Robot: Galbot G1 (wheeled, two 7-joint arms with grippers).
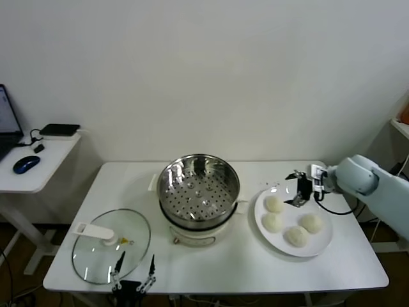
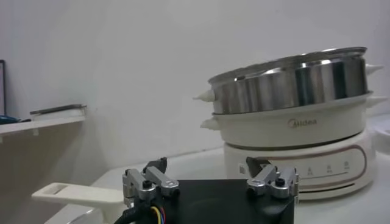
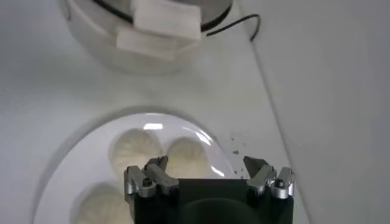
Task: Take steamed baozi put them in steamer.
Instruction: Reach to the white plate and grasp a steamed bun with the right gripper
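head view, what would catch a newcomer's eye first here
The shiny steamer stands empty mid-table. To its right, four baozi lie on a white plate, with the right gripper open above the plate's far edge. The glass lid lies front left, by the parked left gripper.

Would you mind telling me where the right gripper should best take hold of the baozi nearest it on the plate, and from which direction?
Probably from straight above, with the fingers on opposite sides of its widest part. The nearest baozi is a smooth dome lying flat on the plate, so only its flanks offer purchase. The open right gripper is already above the plate's far edge. The fingers should avoid the neighbouring bun close in front.
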